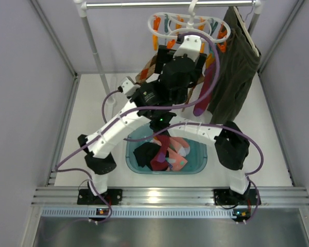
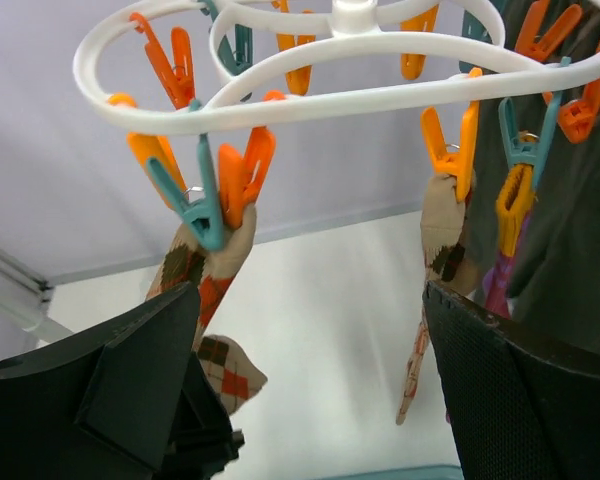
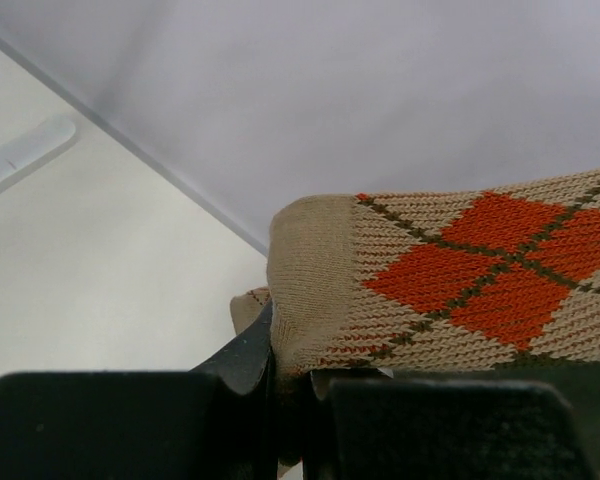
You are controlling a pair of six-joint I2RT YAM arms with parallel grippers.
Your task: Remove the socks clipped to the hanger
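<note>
The white ring hanger (image 1: 188, 28) (image 2: 360, 100) hangs from the rail by its hook, ringed with orange and teal clips. Argyle socks hang clipped at its left (image 2: 205, 300) (image 1: 147, 69) and right (image 2: 445, 250), beside a purple sock (image 2: 500, 285) (image 1: 208, 87). My left gripper (image 2: 312, 300) (image 1: 184, 51) is raised just under the ring, open wide, with nothing between its fingers. My right gripper (image 3: 295, 375) is shut on the cuff edge of an argyle sock (image 3: 460, 280). In the top view it is mostly hidden beneath the left arm.
A teal basin (image 1: 202, 149) on the table between the arm bases holds loose socks, a black one (image 1: 144, 154) and a pink one (image 1: 179, 149) among them. A dark olive garment (image 1: 237, 67) hangs right of the ring. A white rack post (image 1: 95, 51) stands at the left.
</note>
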